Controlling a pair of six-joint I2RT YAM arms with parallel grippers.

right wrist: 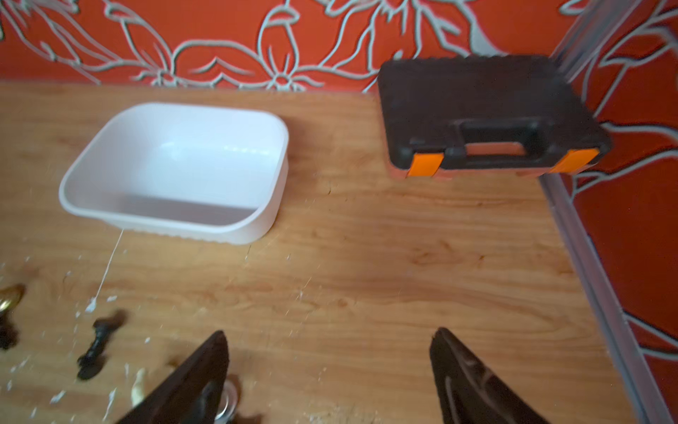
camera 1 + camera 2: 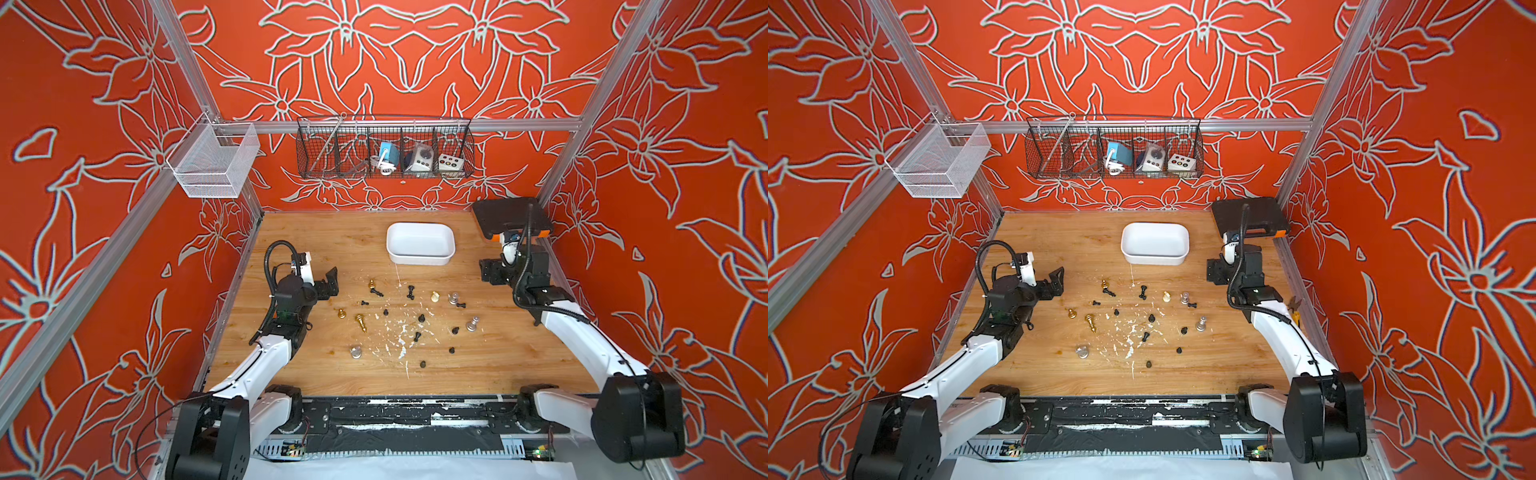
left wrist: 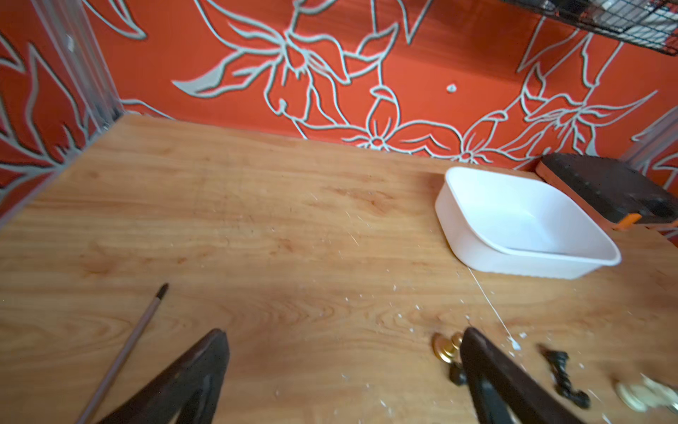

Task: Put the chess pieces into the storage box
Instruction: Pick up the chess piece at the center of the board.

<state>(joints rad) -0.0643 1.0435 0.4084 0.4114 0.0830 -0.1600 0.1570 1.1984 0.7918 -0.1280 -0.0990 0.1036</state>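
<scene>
Left gripper (image 3: 343, 331): fingers (image 3: 183, 385) spread, empty. I log gold chess piece (image 3: 444, 348) lying on the table below and ahead of the fingers, not between them; far from right gripper (image 1: 330, 331), likewise spread, empty. Storage box (image 3: 532, 266) ahead of both, empty.

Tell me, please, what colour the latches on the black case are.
Orange. The latches show best in the right wrist view.

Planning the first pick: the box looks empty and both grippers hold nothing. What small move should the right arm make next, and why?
Probably shift the right gripper toward the silver chess piece and lower over it: its jaws are open and empty, that piece stands nearest, and the storage box holds nothing yet.
</scene>
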